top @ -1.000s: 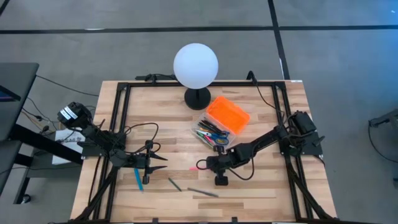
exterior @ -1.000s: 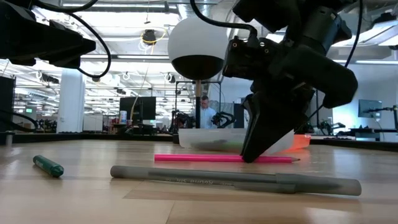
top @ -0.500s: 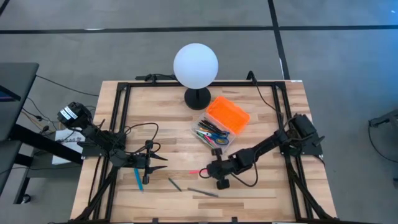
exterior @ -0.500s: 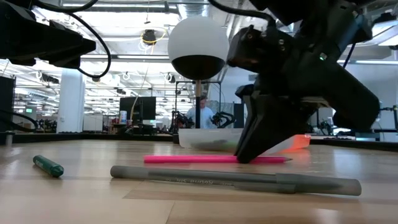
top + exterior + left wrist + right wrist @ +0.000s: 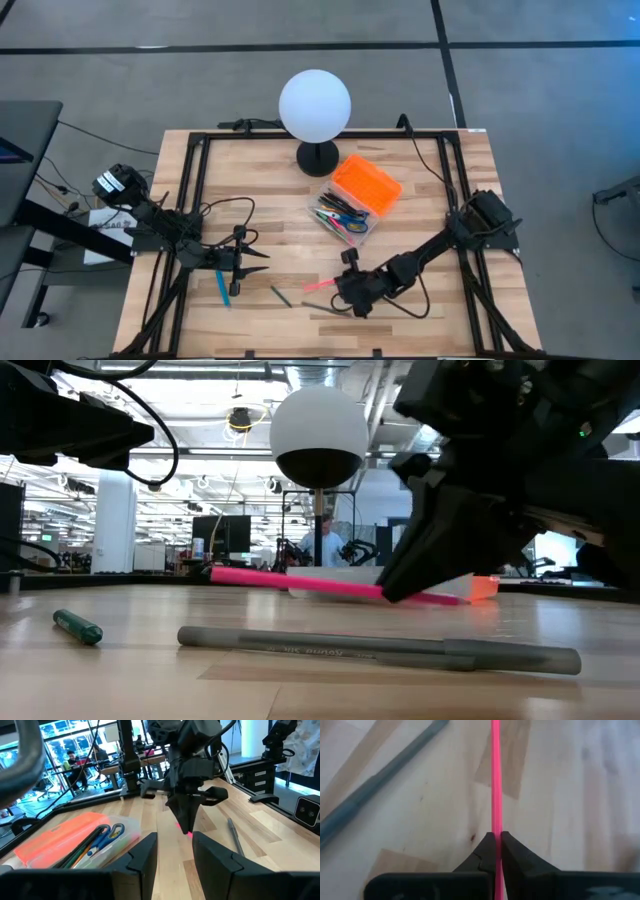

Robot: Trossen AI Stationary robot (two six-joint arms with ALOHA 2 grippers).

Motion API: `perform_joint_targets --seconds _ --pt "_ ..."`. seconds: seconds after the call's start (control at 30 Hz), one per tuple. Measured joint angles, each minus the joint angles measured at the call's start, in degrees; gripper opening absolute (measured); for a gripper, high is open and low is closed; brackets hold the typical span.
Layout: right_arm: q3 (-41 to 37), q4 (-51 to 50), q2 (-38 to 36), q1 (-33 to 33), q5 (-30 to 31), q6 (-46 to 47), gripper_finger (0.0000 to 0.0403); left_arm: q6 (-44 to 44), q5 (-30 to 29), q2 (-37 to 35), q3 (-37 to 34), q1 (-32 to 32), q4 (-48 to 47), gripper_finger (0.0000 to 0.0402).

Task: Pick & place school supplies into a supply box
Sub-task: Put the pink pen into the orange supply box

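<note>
From my seat, nearest the tabletop's front edge lies a grey pen (image 5: 380,648) with printing along its barrel that I cannot read, and toward the front-left a short green marker (image 5: 78,627). Just behind the grey pen, my right gripper (image 5: 345,290) has its jaws pressed together on a pink pencil (image 5: 495,775), the shaft running straight out from between the fingertips (image 5: 485,851); in the low view the pencil is tilted, its free end lifted off the wood. My left gripper (image 5: 262,255) waits near the left edge, jaws spread, holding nothing, a blue pen (image 5: 223,287) beside it. Farther back, mid-table, the supply box (image 5: 352,200) sits open, orange lid folded back, pens and blue-handled scissors (image 5: 106,833) inside. Behind it, a white globe lamp (image 5: 315,105) stands at the far edge. The surface is pale wooden planks (image 5: 280,220); beyond is a bright open workshop with a person (image 5: 326,540) seated.
</note>
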Motion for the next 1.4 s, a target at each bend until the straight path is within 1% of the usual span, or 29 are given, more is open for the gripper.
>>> perform_joint_targets --seconds 0.17,0.33,0.5,0.6,0.73,0.83,0.97,1.1,1.3,1.4 --pt "0.07 0.04 -0.07 1.02 9.38 -0.05 0.0000 -0.02 0.00 0.00 0.00 -0.01 0.02 0.0118" --pt "0.32 -0.14 -0.17 0.17 19.26 2.75 0.0000 -0.02 0.02 0.00 0.00 0.01 0.02 0.0118" --pt "3.24 -2.54 -0.24 -1.29 23.58 3.53 0.0000 -0.02 0.00 0.00 0.00 0.01 0.02 0.0118" --pt "5.89 -8.13 -0.26 -2.77 26.37 6.17 0.0000 -0.01 0.00 0.00 0.00 0.01 0.01 0.0118" --pt "8.77 -17.52 -0.32 -6.26 26.39 14.08 0.0000 0.00 0.01 0.00 0.00 0.01 0.02 0.0118" --pt "9.20 -23.67 -0.33 -8.86 25.83 20.86 0.0000 0.00 0.00 0.00 0.00 0.01 0.02 0.0118" --pt "9.20 -29.14 -0.33 -11.87 21.69 27.08 0.0000 0.00 0.00 0.00 0.00 -0.01 0.02 0.0118" --pt "9.20 -30.13 -0.33 -13.85 18.86 28.46 0.0000 0.00 0.00 0.00 0.00 0.01 0.02 0.0118" --pt "9.20 -30.03 -0.33 -14.49 17.98 28.48 0.0000 0.00 0.00 0.00 0.00 0.01 0.02 0.0118" --pt "9.20 -30.01 -0.33 -15.09 15.62 28.62 0.0000 0.00 0.00 0.00 0.00 0.01 0.02 0.0118"
